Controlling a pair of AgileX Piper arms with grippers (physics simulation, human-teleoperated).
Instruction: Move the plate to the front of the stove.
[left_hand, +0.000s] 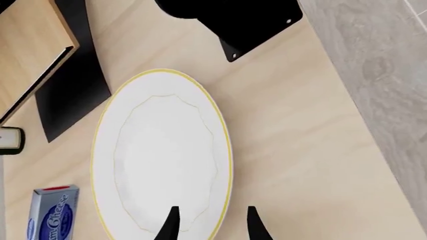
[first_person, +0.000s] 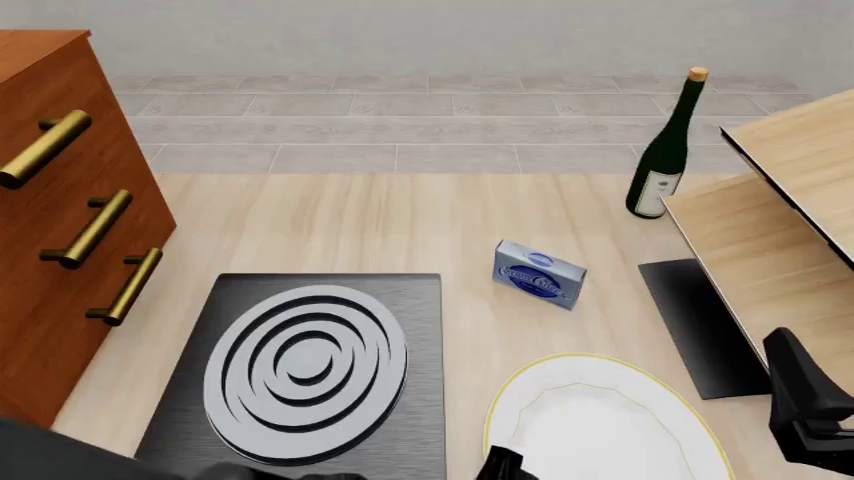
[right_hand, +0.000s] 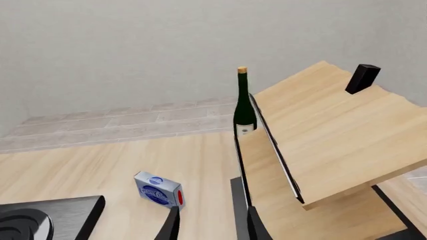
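The plate (first_person: 603, 425), round and white with a thin yellow-gold rim, lies flat on the table just right of the stove (first_person: 304, 372), a black slab with concentric grey-white rings. In the left wrist view the plate (left_hand: 163, 155) fills the middle. My left gripper (left_hand: 212, 222) is open and straddles its near rim, one finger over the plate and the other outside it. My right gripper (right_hand: 211, 222) is open with nothing between its fingers, raised at the table's right side and facing the far wall. The stove's corner (right_hand: 63, 210) shows in that view.
A blue cream cheese box (first_person: 539, 274) lies beyond the plate. A green wine bottle (first_person: 663, 160) stands at the far right beside a tilted wooden shelf (first_person: 781, 215) over a dark mat (first_person: 701, 325). A brown dresser (first_person: 54, 220) is at the left. The right arm (first_person: 814, 410) is at the plate's right.
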